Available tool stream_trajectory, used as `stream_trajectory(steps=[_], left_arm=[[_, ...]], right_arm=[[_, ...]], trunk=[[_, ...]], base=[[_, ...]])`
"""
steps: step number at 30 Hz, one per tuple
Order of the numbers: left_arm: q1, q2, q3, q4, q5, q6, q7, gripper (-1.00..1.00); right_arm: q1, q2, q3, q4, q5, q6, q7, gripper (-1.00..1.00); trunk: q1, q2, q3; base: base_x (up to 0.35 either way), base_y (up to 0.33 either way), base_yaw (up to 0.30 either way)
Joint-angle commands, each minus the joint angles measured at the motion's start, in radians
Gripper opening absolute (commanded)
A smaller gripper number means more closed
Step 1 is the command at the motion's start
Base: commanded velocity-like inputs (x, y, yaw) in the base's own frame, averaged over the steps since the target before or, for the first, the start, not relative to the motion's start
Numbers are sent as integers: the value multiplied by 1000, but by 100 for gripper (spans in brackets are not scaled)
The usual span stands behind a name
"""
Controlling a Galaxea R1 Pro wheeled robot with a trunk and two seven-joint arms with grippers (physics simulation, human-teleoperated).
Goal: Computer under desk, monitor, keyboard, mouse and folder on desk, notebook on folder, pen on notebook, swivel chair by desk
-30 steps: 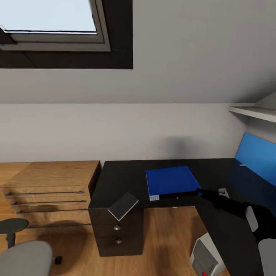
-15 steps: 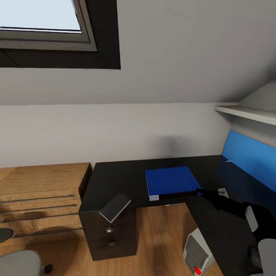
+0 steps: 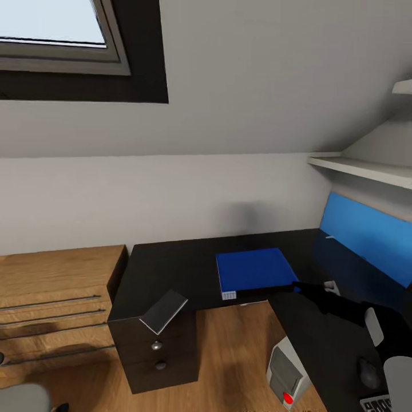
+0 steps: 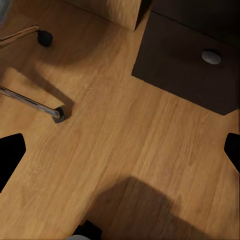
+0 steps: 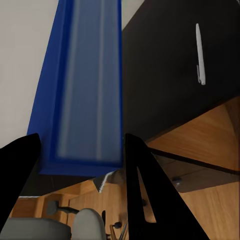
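Head view: right hand (image 3: pixel 297 286) pinching folder (image 3: pixel 253 270) over the surface (image 3: pixel 171 269), notebook (image 3: pixel 164 310) overhanging the corner, computer (image 3: pixel 286 369) beneath; left wrist view — left hand spread above floor (image 4: pixel 125 145); right wrist view — pen (image 5: pixel 199 54) loose, stacking left.

The desk (image 3: pixel 171 269) top is glossy black; the folder (image 3: pixel 254 270) is smooth bright blue; the drawer chest (image 3: pixel 51 286) and floor (image 4: pixel 125 150) are matt light wood grain; round drawer knobs (image 3: pixel 155 345) look silver metal; the notebook (image 3: pixel 164 311) is plain matt grey.
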Motion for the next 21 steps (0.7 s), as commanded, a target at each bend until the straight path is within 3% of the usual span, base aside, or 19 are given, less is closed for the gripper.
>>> stream_trajectory(steps=[1, 16, 21], left_arm=[[0, 0, 3, 0, -3, -2, 0, 100], [0, 0, 3, 0, -3, -2, 0, 100], [0, 0, 3, 0, -3, -2, 0, 100]], right_arm=[[-1, 1, -1, 1, -4, 6, 0, -100], [-1, 9, -3, 11, -4, 6, 2, -100], [-1, 7, -2, 50, -5, -58, 8, -100]], trunk=[[0, -1, -2], [0, -1, -2], [0, -1, -2]], base=[[0, 0, -136], [0, 0, -12], [0, 0, 0]])
